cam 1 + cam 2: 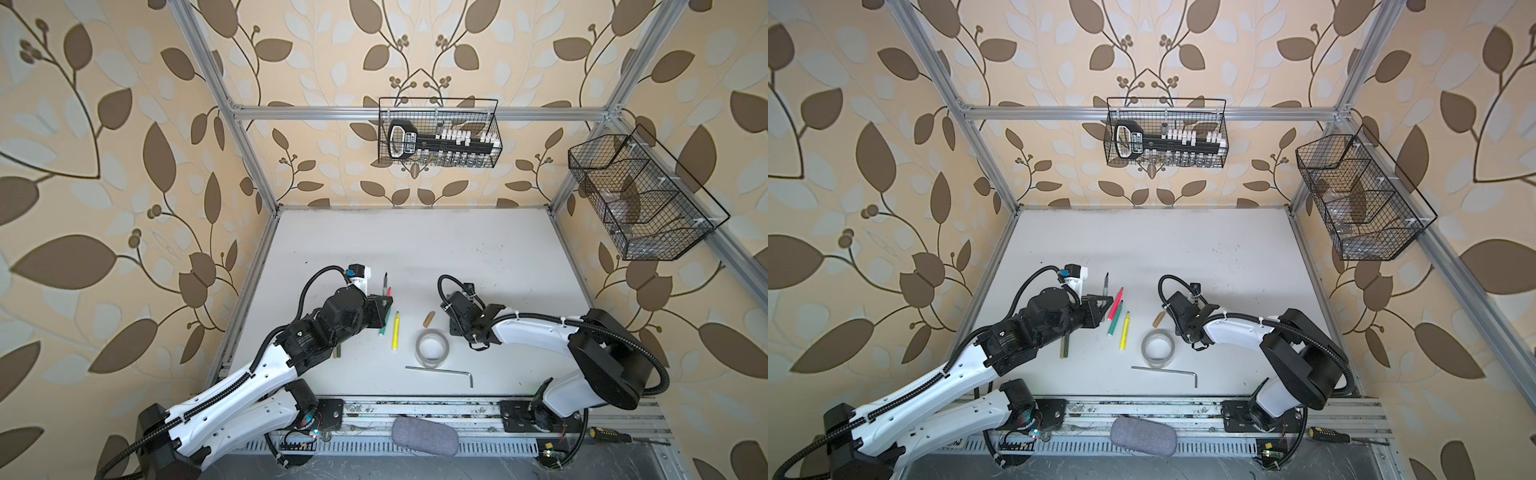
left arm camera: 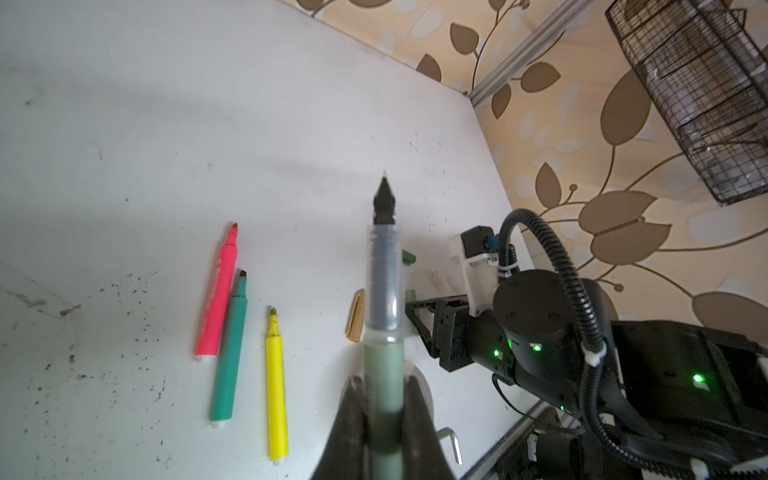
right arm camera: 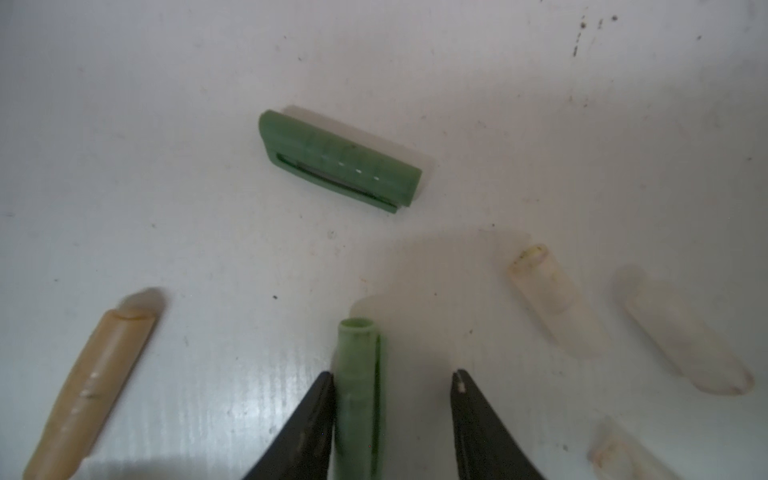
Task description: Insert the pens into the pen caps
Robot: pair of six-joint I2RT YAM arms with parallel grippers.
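My left gripper (image 2: 384, 386) is clamped tight on the grey-green pen (image 2: 381, 291), centre frame, nib out. My right gripper (image 3: 395, 376) is half open astride the green cap (image 3: 358, 374), bottom centre, flat on the table (image 3: 208, 166); one side touches, the other is clear. Step: cap pickup. Next, I reckon: close, lift, align cap mouth to nib.

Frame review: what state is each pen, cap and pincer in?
Left pincer: shut on grey-green pen.
Grey-green pen: uncapped, gripped.
Pink marker: uncapped, lying flat.
Green marker: uncapped, lying flat.
Yellow marker: uncapped, lying flat.
Right pincer: open, straddling light green cap.
Light green cap: empty, not yet gripped.
Dark green cap: loose.
Tan cap: loose.
Clear caps: loose.
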